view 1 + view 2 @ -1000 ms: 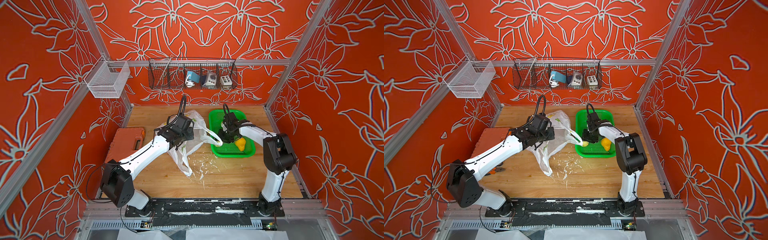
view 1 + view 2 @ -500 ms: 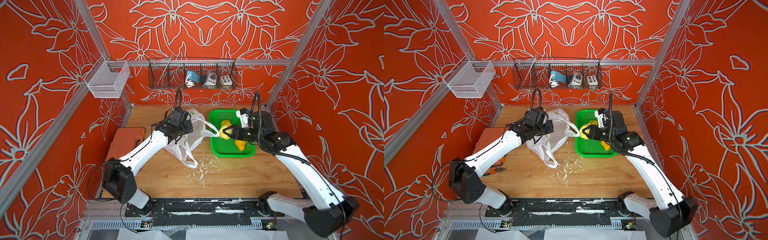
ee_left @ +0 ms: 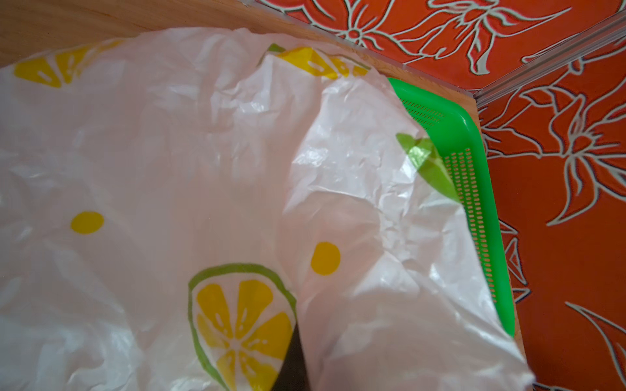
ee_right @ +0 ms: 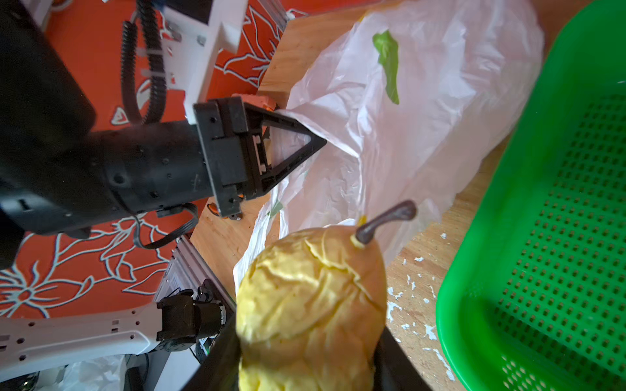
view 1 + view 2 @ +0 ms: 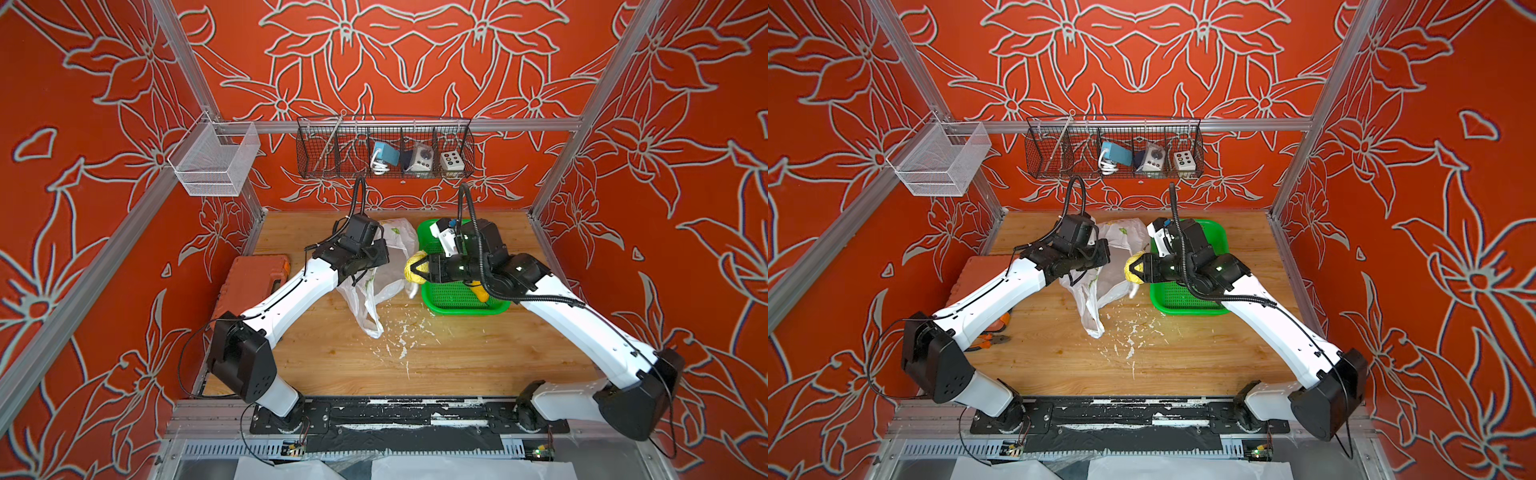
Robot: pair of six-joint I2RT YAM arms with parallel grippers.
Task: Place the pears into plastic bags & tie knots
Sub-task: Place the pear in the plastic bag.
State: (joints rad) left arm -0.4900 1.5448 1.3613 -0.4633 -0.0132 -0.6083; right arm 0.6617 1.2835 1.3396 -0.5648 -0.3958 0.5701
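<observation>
We see the left end effector [image 4: 313, 145] clenched on the edge of the white bag [image 5: 392, 276] — its contents hidden. The right end effector [image 5: 417, 269] grasps the yellow pear [image 4: 305, 298] between that bag and the green tray [image 5: 455, 293], in which an orange-yellow pear [image 5: 481, 294] lies.

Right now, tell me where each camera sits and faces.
Top views: high behind the robot, looking down at the table; left arm and right arm show whole.
Left wrist: faces the bag and green tray; hardly any robot shows.
Right wrist: faces the yellow pear in the right gripper; left gripper pinches the bag.
Shared: both wrist views show bag and tray.
</observation>
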